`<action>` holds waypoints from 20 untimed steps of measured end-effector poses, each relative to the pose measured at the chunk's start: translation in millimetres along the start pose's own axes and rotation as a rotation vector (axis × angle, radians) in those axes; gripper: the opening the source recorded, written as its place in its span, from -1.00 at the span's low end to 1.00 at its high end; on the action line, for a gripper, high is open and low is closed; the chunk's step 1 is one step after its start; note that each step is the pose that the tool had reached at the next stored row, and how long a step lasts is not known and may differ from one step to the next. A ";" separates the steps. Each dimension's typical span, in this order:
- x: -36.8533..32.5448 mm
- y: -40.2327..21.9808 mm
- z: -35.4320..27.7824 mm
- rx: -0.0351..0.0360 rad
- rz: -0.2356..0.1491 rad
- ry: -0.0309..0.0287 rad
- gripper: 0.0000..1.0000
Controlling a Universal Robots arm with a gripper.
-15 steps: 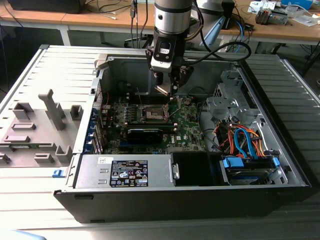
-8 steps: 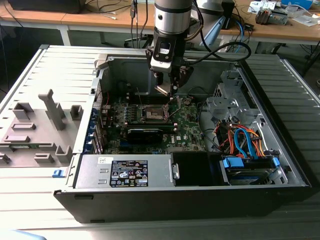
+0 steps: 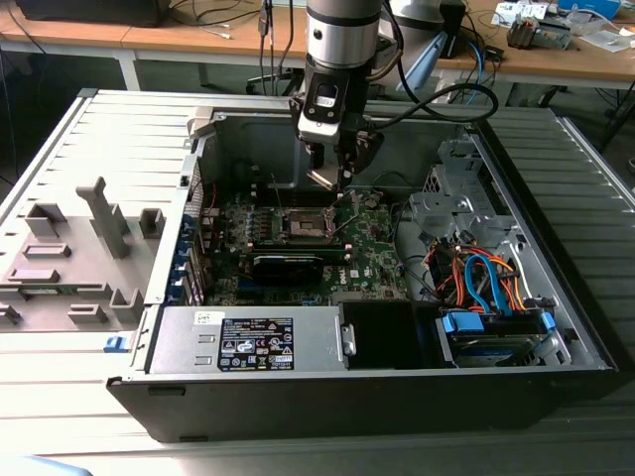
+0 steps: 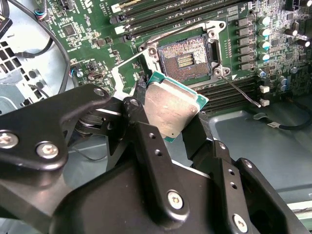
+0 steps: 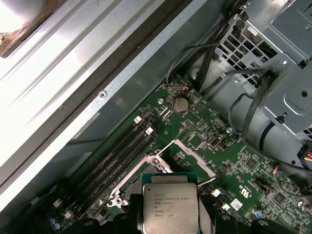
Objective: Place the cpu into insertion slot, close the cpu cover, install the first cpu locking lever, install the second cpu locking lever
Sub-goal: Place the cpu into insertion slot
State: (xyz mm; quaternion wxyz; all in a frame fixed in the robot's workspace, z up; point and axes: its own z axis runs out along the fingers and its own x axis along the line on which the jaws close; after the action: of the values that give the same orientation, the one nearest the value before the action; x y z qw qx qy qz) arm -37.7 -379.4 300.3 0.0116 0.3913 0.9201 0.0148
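Observation:
My gripper (image 4: 168, 116) is shut on the cpu (image 4: 170, 107), a silvery square chip with a green edge, clamped between two black fingers (image 4: 146, 141). I hold it tilted in the air above and just beside the insertion slot (image 4: 185, 56), whose dark pin field lies bare. The cpu cover (image 4: 117, 74) stands flipped up at the socket's side. A thin wire locking lever (image 4: 241, 92) sticks out loose from the socket corner. In the exterior view the gripper (image 3: 329, 178) hangs over the socket (image 3: 303, 226) inside the open computer case. In the first wrist view the cpu (image 5: 169, 207) sits before the raised cover (image 5: 192, 153).
The green motherboard (image 3: 372, 253) lies in an open black case. Memory slots (image 4: 161, 12) run beside the socket. A grey power supply (image 3: 248, 342) sits at the near edge, and a drive cage with orange and blue cables (image 3: 491, 288) is at the exterior view's right.

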 end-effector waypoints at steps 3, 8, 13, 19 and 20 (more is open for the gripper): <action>0.0 0.0 0.2 0.0000 0.003 -0.0002 0.09; 0.0 0.0 0.5 0.0001 0.008 -0.0003 0.09; 0.0 0.0 0.7 0.0001 0.014 -0.0005 0.09; 0.0 0.0 1.0 0.0002 0.019 -0.0007 0.09; 0.0 0.0 1.1 0.0002 0.020 -0.0008 0.09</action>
State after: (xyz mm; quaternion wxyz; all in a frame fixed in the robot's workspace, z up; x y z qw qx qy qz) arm -37.7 -379.4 299.2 0.0117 0.4005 0.9161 0.0147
